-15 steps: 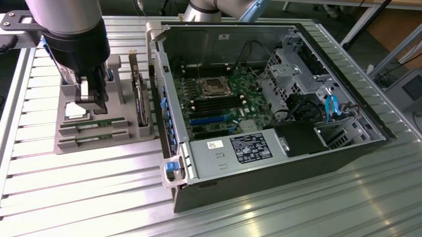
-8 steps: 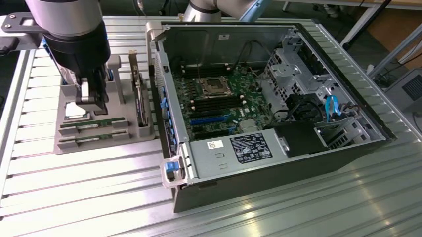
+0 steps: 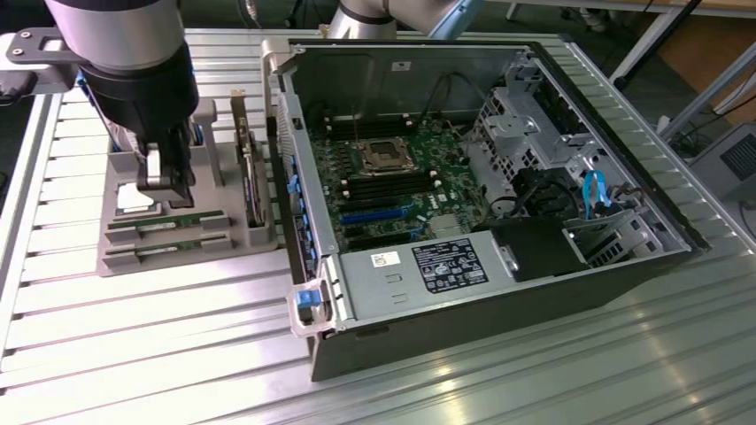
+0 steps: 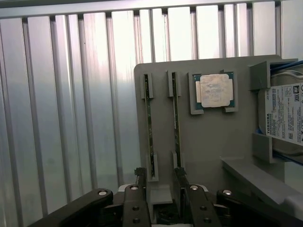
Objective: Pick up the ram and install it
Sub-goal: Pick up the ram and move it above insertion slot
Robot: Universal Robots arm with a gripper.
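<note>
Exterior view first: the arm (image 3: 119,44) reaches down over a grey holder (image 3: 124,258) that sits on the slatted metal worktop (image 3: 154,336), close to the worktop's edge on the exterior view's left. The jaws are spread and grip nothing. They hang low over the holder, right by the end of the slots where the memory is kept.

Two ram sticks are there, both standing on edge in their own slots and lying parallel. One ram stick (image 3: 177,218) (image 4: 149,127) sits beside the second ram stick (image 3: 177,243) (image 4: 176,123), with a strip of bare holder between them. From the wrist view the jaws reach over the near end of this pair. I can't tell which stick they are lined up on, nor whether they touch either one.

On the same holder a square silver processor (image 4: 214,90) lies flat in its own pocket just beside the sticks. A hard drive (image 3: 250,186) (image 4: 284,113) with a white label lies flat at the far end of the holder, beyond the processor.

The open computer case (image 3: 402,66) lies on its side and takes up the middle of the worktop, just beside the holder. Inside I can see the green motherboard (image 3: 413,190) with a row of long black slots, and a black-labelled power supply (image 3: 443,266) toward the near wall of the case.
</note>
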